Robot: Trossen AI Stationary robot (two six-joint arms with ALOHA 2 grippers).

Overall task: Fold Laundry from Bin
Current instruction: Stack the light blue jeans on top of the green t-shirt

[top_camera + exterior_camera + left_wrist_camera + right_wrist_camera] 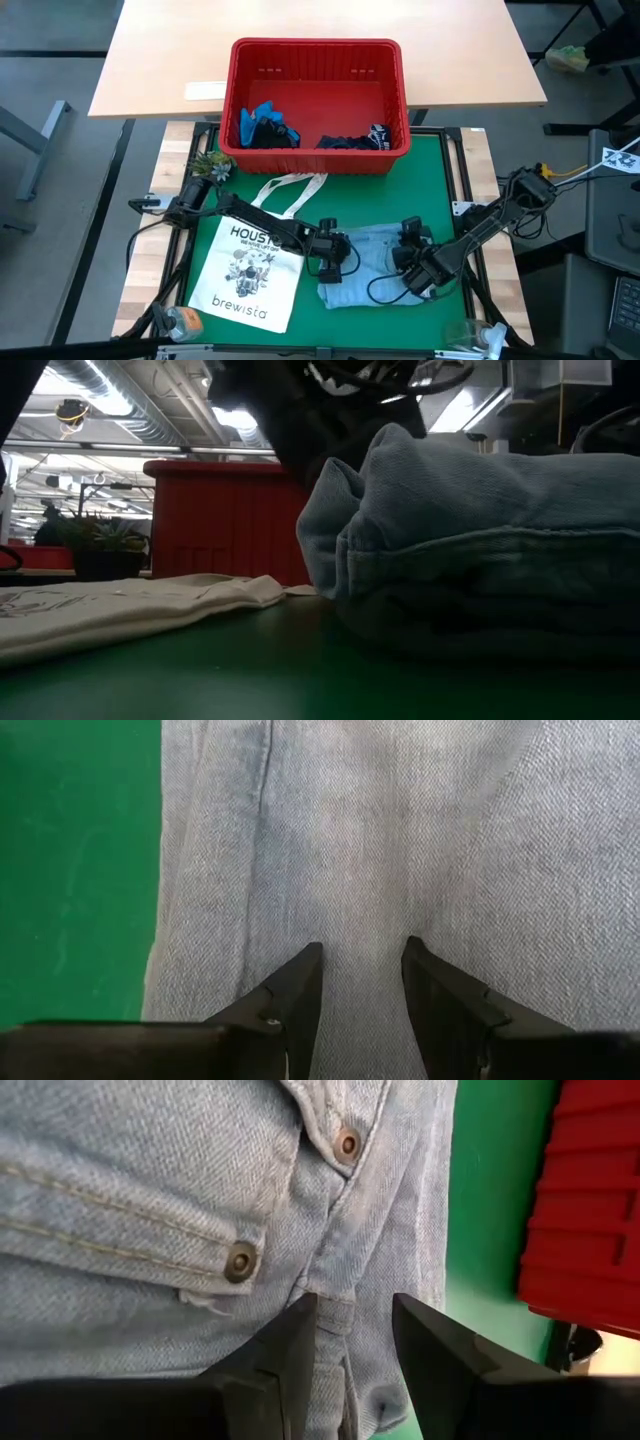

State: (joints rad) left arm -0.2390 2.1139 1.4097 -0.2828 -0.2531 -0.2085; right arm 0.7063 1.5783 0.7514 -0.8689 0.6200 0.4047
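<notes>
A folded pair of light blue jeans lies on the green mat, a thick stack in the low view [480, 550]. My left gripper [335, 268] stands open over its left part, fingers slanting down at plain denim [400, 840]. My right gripper [405, 262] stands open over its right part, above a belt loop [340, 1230]. The red bin [315, 47] stands at the far edge, with a bright blue garment [262, 125] and a dark navy one [355, 140] lying on its floor. My left gripper has its open fingertips [305, 970] right at the jeans' top layer, slanting down from the left; I cannot tell whether they touch it. My right gripper has its open fingertips [300, 1325] on either side of the belt loop [335, 1315], slanting down; whether they touch cannot be told.
A white printed tote bag [245, 270] lies flat on the mat left of the jeans, its handles toward the bin. A small plant [210, 165] stands at the far left, a bottle [180, 322] at the near left corner. A wooden table [300, 20] lies beyond the bin.
</notes>
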